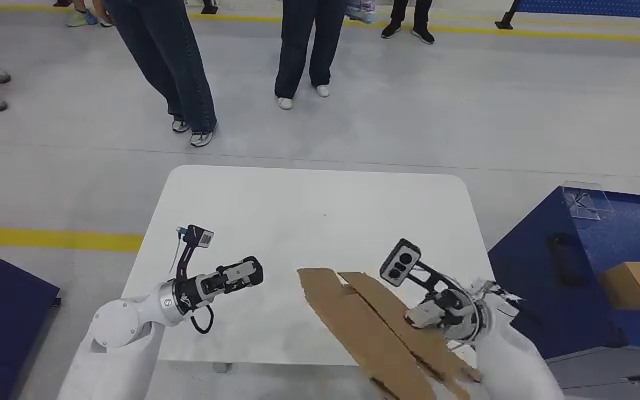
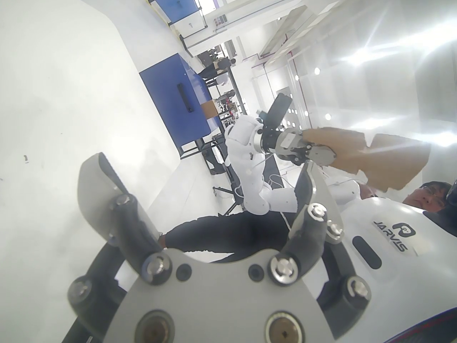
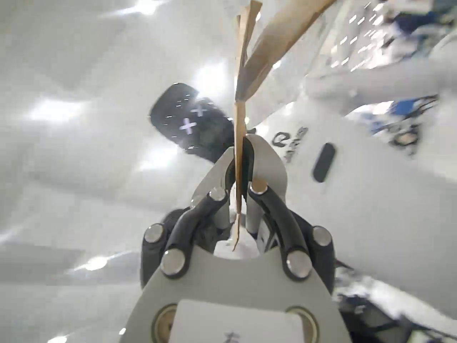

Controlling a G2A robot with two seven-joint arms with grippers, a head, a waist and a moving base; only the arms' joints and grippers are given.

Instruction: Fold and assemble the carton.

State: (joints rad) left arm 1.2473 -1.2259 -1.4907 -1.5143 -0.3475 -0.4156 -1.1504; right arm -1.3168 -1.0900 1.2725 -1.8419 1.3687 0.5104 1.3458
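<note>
The carton (image 1: 365, 325), a flat sheet of brown cardboard, is lying slantwise over the near right corner of the surface (image 1: 300, 210). Its near end is running out of the top view, so its full outline is cut off. Whether it is touching the surface, I cannot tell. The right pincer (image 1: 418, 318) is gripping it above that same corner, and its fingers (image 3: 271, 167) are pressing together on the thin edge of the sheet. The left pincer (image 1: 252, 271) is hovering over the near left part of the surface, with its fingers standing wide apart and holding nothing.
</note>
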